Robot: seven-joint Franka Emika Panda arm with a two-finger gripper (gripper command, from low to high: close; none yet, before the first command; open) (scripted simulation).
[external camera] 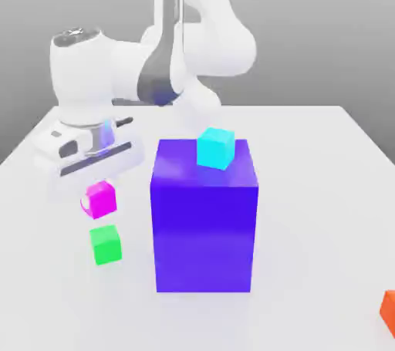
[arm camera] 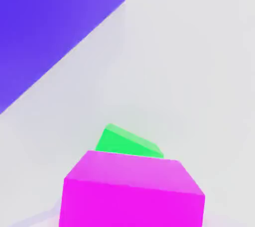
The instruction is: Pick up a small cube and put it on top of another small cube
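The small magenta cube [external camera: 101, 198] hangs just under the white hand, with my gripper [external camera: 98, 200] shut on it. It is lifted off the table. The small green cube [external camera: 105, 244] rests on the table a little nearer the camera, slightly below the magenta one and apart from it. In the hand view the magenta cube [arm camera: 132, 196] sits close to the camera, and the green cube [arm camera: 127, 143] shows just past its edge.
A big blue-purple block [external camera: 204, 214] stands on the exterior view's right of both small cubes, with a cyan cube [external camera: 215, 148] on its top. An orange cube [external camera: 389, 311] lies at the exterior view's far right edge. The white table [external camera: 308, 210] spreads around them.
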